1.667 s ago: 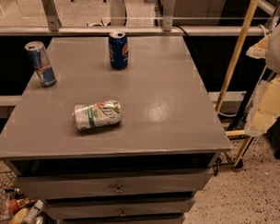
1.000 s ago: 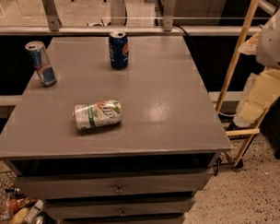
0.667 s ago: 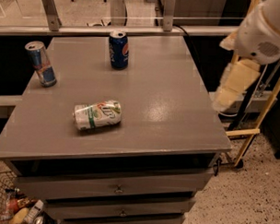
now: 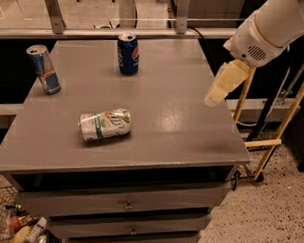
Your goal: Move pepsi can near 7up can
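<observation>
The pepsi can [image 4: 128,54] stands upright near the table's far edge, dark blue with a silver top. The 7up can [image 4: 105,124] lies on its side, pale white and green, nearer the front left. The two cans are well apart. My gripper [image 4: 222,86] hangs over the table's right edge, pale and cream-coloured, below the white arm [image 4: 273,25]. It is to the right of both cans and touches neither.
A slim blue-and-silver can [image 4: 43,68] stands upright at the table's far left. The grey table [image 4: 182,119] has drawers below. A wooden frame [image 4: 271,132] stands to the right. A wire basket [image 4: 8,223] with items sits on the floor at the lower left.
My arm and gripper have moved left from beyond the table's right side to over its right edge. The cans have not moved.
</observation>
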{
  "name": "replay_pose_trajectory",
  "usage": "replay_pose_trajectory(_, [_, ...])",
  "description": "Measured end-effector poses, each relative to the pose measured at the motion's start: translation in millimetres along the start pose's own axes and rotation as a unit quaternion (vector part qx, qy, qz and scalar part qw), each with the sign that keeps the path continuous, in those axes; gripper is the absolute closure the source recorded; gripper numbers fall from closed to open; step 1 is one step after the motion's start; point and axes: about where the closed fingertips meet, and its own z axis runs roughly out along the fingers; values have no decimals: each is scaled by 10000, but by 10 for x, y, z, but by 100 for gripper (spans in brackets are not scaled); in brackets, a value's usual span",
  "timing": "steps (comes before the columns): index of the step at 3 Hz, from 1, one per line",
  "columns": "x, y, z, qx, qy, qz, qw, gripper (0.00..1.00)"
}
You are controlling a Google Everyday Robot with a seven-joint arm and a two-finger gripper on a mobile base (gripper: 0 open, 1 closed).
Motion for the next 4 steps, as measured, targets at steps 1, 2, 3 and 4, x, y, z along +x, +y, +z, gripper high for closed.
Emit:
replay_pose_trajectory(1, [4,14,0,-24,15,-8,10000,0])
replay_pose_trajectory(2, [-190,-65,162,-117,-155,-74,9998,0])
replay_pose_trajectory(3, [-459,-171,380,-213,-531,86,9983,0])
replay_pose_trajectory(4, [-750,-308,586,-314,-1058,373,9932,0])
